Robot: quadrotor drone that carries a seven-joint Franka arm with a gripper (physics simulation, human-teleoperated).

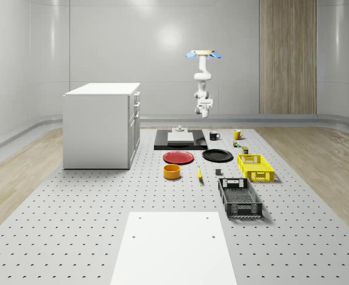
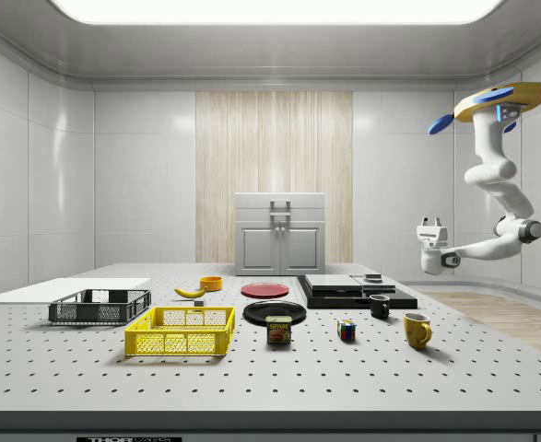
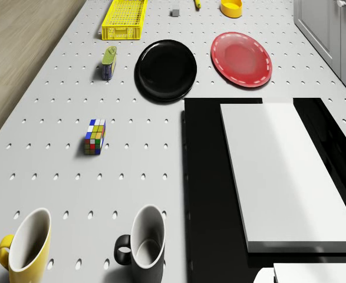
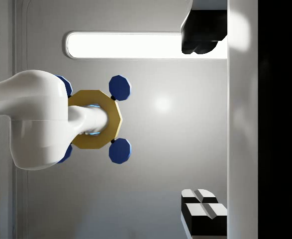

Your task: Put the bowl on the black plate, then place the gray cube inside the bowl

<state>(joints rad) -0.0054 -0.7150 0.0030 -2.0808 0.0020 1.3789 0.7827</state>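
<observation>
The orange bowl (image 1: 172, 171) stands on the table in front of the red plate (image 1: 178, 157); the drone view shows the bowl (image 3: 231, 7) too. To the whole-scene view's right of the red plate lies the black plate (image 1: 217, 155) (image 3: 165, 69) (image 2: 275, 311), bare. The small gray cube (image 1: 219, 173) (image 3: 175, 12) sits between the bowl and the yellow basket. The drone (image 1: 203, 54) (image 2: 500, 99) hovers high over the table's far end. My gripper (image 1: 204, 111) (image 2: 429, 225) (image 4: 198, 122) hangs well above the black slab, turned upward, open and holding nothing.
A black slab (image 1: 162, 142) with a white block lies under the arm. Nearby are a black mug (image 3: 146, 242), a yellow mug (image 3: 28, 244), a puzzle cube (image 3: 95, 137) and a can (image 3: 109, 62). Yellow basket (image 1: 255, 167), black basket (image 1: 239, 197) and white cabinet (image 1: 101, 124) stand around.
</observation>
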